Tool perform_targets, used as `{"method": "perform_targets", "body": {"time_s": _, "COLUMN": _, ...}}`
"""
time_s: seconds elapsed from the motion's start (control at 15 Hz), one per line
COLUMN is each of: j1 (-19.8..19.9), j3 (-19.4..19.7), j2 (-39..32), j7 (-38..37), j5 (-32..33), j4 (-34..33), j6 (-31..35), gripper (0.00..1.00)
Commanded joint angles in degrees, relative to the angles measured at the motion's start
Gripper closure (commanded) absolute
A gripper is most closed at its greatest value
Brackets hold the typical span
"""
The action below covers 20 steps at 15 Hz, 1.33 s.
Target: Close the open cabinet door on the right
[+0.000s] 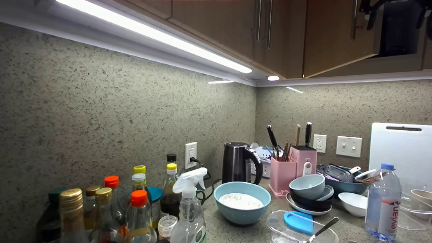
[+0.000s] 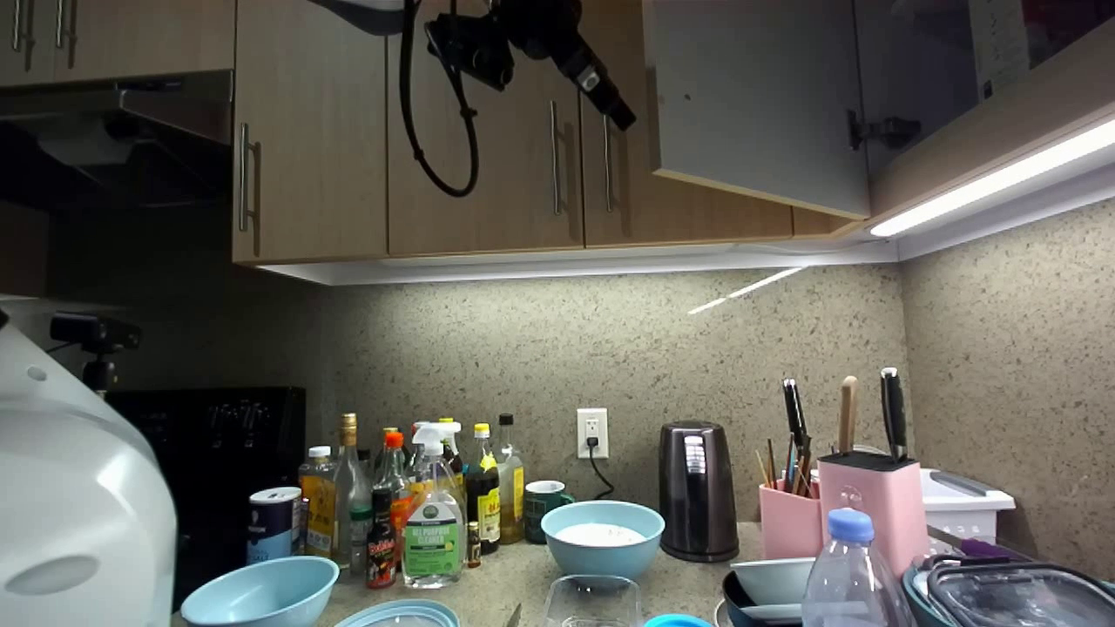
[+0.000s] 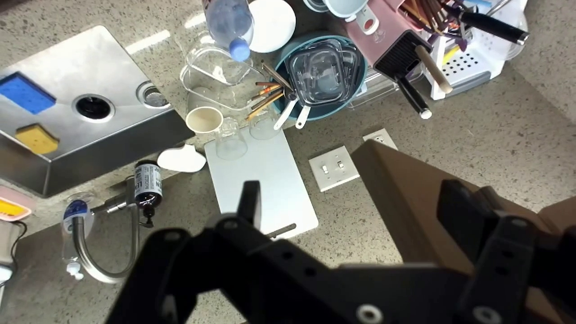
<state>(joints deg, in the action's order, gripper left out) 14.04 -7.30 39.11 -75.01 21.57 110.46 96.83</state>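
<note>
Cab. door [image 1: 337,37] ajar, claw [image 1: 395,25] spread, overlapping its edge; dk kettle [image 1: 233,163] behind blue bowl [image 1: 241,215]; evian btl. [image 1: 383,202] partly hides white board [image 1: 405,152].

The cabinet door [image 1: 334,44], a flat brown panel with a pale grey inner face and an upright bar handle [image 1: 353,23], stands open at an angle above the worktop [image 1: 233,234], near its back corner.

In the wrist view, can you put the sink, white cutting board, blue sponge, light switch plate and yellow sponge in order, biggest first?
1. Sink, even with the picture's edge cutting it off
2. White cutting board
3. Blue sponge and light switch plate: too alike to rank
4. Yellow sponge
</note>
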Motion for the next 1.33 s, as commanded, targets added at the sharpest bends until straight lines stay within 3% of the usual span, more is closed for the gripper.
{"method": "perform_targets", "body": {"time_s": 0.0, "j1": -0.61, "j3": 0.18, "j2": -0.16, "j7": -0.38, "j5": 0.32, "j4": -0.3, "j6": -0.31, "gripper": 0.0}}
{"method": "perform_targets", "body": {"time_s": 0.13, "j1": -1.44, "j3": 0.23, "j2": 0.24, "j7": 1.74, "j5": 0.99, "j4": 0.24, "j6": 0.69, "gripper": 0.0}}
{"method": "perform_targets", "body": {"time_s": 0.67, "j1": -7.02, "j3": -0.9, "j2": -2.9, "j7": 22.02, "j5": 2.39, "j4": -2.78, "j6": 0.54, "gripper": 0.0}}
{"method": "perform_targets", "body": {"time_s": 1.0, "j1": -8.3, "j3": 0.1, "j2": -8.39, "j7": 34.46, "j5": 2.7, "j4": -6.75, "j6": 7.79, "gripper": 0.0}}
{"method": "perform_targets", "body": {"time_s": 1.27, "j1": -6.74, "j3": -0.88, "j2": -7.7, "j7": 31.72, "j5": 1.41, "j4": -5.61, "j6": 7.4, "gripper": 0.0}}
